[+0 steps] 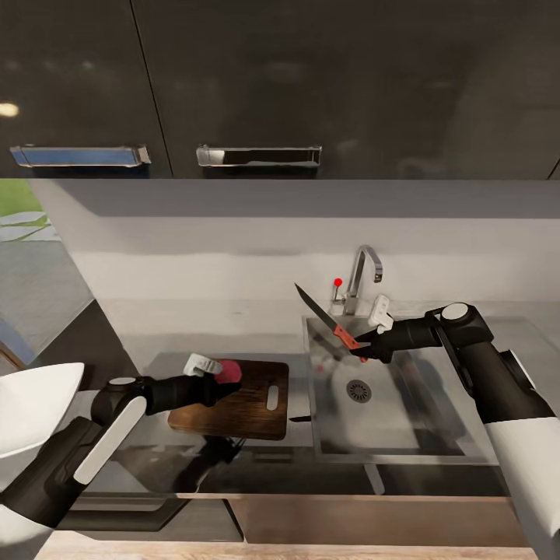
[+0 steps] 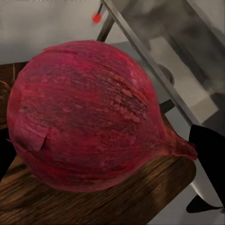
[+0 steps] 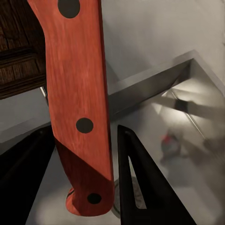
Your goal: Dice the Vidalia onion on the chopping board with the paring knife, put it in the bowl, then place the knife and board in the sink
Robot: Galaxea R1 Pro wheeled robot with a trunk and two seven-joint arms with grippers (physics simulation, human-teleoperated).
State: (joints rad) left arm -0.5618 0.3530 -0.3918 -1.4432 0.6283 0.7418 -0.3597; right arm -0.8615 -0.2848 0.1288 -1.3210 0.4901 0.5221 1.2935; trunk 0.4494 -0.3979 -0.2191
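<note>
The pinkish-red Vidalia onion [image 1: 228, 372] sits at the back middle of the dark wooden chopping board [image 1: 253, 406], with my left gripper [image 1: 221, 379] shut on it. In the left wrist view the onion [image 2: 89, 117] rests on the board [image 2: 93, 204] between dark fingers [image 2: 208, 143]. My right gripper [image 1: 364, 351] is shut on the red handle of the paring knife [image 1: 330, 320]. It holds the knife above the steel sink [image 1: 393, 424], dark blade pointing up and left. The handle [image 3: 79, 93] stands between the fingers [image 3: 140, 187]. A white curved shape [image 1: 31, 404] at far left looks like the bowl.
The chrome tap [image 1: 361, 274] with a red dot stands behind the sink, close to the knife. The grey countertop [image 1: 155, 342] runs along the white wall. Dark upper cabinets [image 1: 257, 85] with metal handles hang overhead. The drain [image 1: 358, 390] lies in the basin.
</note>
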